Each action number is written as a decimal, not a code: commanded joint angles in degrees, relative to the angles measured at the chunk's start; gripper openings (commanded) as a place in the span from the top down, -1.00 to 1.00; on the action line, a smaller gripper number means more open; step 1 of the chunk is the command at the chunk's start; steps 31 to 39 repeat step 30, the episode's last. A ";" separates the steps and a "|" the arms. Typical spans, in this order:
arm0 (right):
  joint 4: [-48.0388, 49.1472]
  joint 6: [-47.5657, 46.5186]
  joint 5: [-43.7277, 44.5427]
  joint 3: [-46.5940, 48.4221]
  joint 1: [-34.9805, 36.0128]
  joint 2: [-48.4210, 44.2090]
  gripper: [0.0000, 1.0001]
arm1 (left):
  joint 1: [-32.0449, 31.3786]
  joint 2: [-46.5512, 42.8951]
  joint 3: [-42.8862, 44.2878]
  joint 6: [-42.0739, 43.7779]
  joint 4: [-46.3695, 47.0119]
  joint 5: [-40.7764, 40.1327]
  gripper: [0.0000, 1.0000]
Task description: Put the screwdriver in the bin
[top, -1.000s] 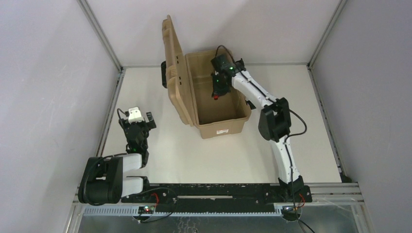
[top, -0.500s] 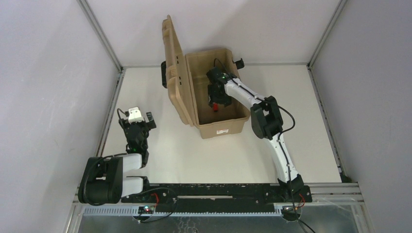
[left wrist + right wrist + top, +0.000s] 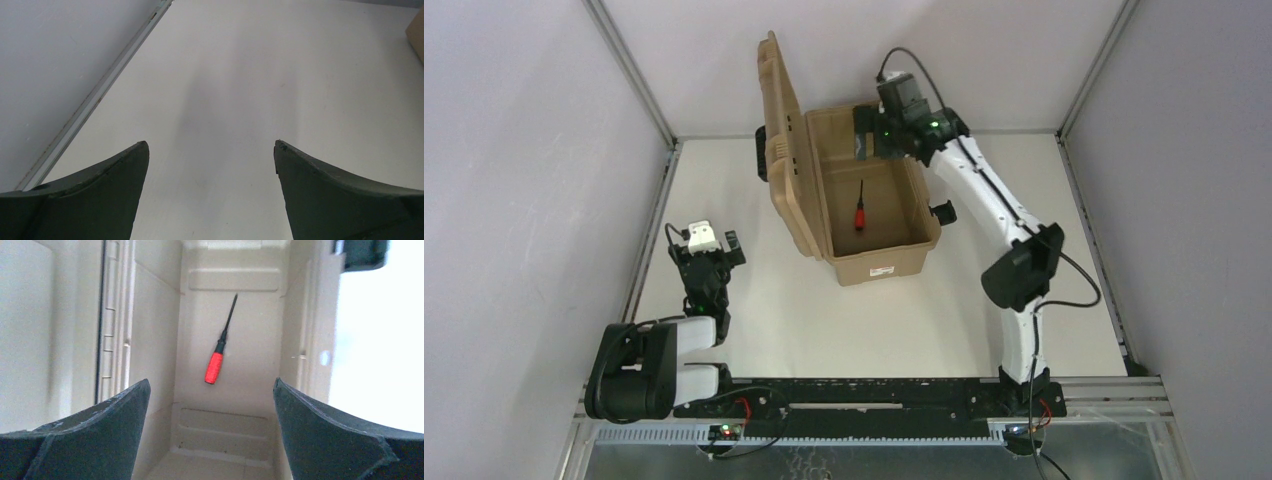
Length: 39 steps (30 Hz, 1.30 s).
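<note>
the right fingers [image 3: 90, 440] are spread wide apart and clamp nothing. the screwdriver [image 3: 222, 338] lies below and ahead of them, in line with the gap between the two tips and well apart from both. it rests flat on the floor of the bin [image 3: 155, 330], touching neither side wall. its red handle is the end nearer the fingers, and its thin black shaft points away from them, slanting a little toward the right-hand finger's side. in the top view these fingers hang over the far end of the bin, above its rim, and the screwdriver lies further toward the near end, about midway along the floor. the lid [image 3: 779, 150] stands open and upright on the side of the bin away from the right arm. a small white label [image 3: 884, 270] sits on the end wall farthest from the fingers, and a black latch [image 3: 942, 211] shows on the outer wall on the arm's side. the left fingers [image 3: 100, 200] are also wide apart with nothing between them. only bare worktop [image 3: 240, 75] lies ahead of them, and a tan corner of the bin shows at the far right of their view. in the top view they sit well apart from the bin, near the worktop's left edge.
</note>
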 commanded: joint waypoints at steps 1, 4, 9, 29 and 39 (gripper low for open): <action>-0.27 -5.00 1.01 0.46 -3.13 -7.13 -0.99 | 0.38 -0.13 2.60 -0.82 2.91 0.81 -1.00; 0.34 -7.65 0.59 -1.99 -6.45 -10.19 -0.99 | 0.38 -0.14 2.58 -0.82 2.87 0.84 -1.00; 2.80 -8.94 -2.50 -8.34 -16.07 -14.58 -0.99 | 0.38 -0.17 2.62 -0.82 2.87 0.82 -1.00; 11.00 -9.81 -13.00 -25.12 -39.55 -25.36 -0.99 | 0.38 -0.13 2.62 -0.86 2.87 0.78 -1.00; 10.87 -10.06 -12.80 -25.24 -39.57 -25.62 -0.99 | 0.38 -0.13 2.52 -0.84 2.87 0.83 -1.00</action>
